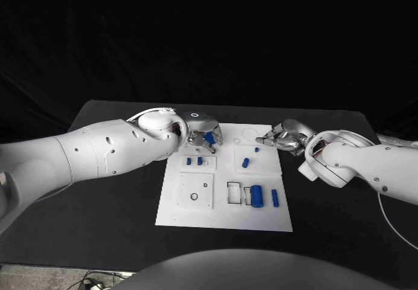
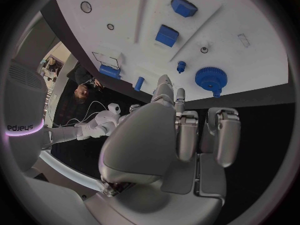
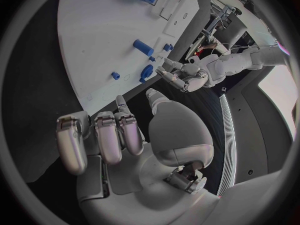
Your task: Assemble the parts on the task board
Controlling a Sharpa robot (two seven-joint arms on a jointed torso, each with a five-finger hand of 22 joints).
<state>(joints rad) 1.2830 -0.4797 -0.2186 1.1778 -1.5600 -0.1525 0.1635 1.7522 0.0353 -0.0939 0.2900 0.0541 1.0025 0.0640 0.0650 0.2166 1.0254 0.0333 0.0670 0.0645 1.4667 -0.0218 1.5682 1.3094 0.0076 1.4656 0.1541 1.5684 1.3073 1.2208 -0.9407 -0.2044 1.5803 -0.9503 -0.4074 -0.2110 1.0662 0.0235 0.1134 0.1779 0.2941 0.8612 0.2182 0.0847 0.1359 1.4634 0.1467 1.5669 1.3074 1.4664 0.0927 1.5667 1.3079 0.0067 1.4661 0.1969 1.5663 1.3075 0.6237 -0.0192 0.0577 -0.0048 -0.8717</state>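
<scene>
Counter (image 1: 113, 199): black, w/ white task board (image 1: 261, 220) lying flat mid-counter, between the two arms.
L robot hand (image 1: 202, 136): over the board's far-left corner, palm down. Wrist view shows fingers (image 2: 187, 135) curled in, nothing seen betw. them. Head view has a blue piece right at the fingertips. Can't tell if it's grasped or just touched.
Blue gear (image 2: 211, 78): near the board's far edge, just beyond the L fingertips. Looks to sit on the board in the wrist view. Seen from the other wrist, the gear (image 3: 147, 72) is right against the L robot hand (image 3: 187, 75).
R robot hand (image 1: 283, 136): at the board's far-right corner, clenched, fingers (image 3: 109, 135) folded in, holding nothing. Well apart from the L one.
Small blue stud (image 1: 257, 149): on the board, just beside the R hand, not touched.
Two blue blocks (image 1: 194, 161): side by side, left half of the board, near the L hand.
Blue peg (image 1: 246, 162): mid-board, standing upright, right of the blocks.
Big blue cylinder (image 1: 257, 196): near-right part of the board, lying lengthwise.
Thin blue cylinder (image 1: 274, 197): just beside the big one, on its right, parallel; contact unclear.
</scene>
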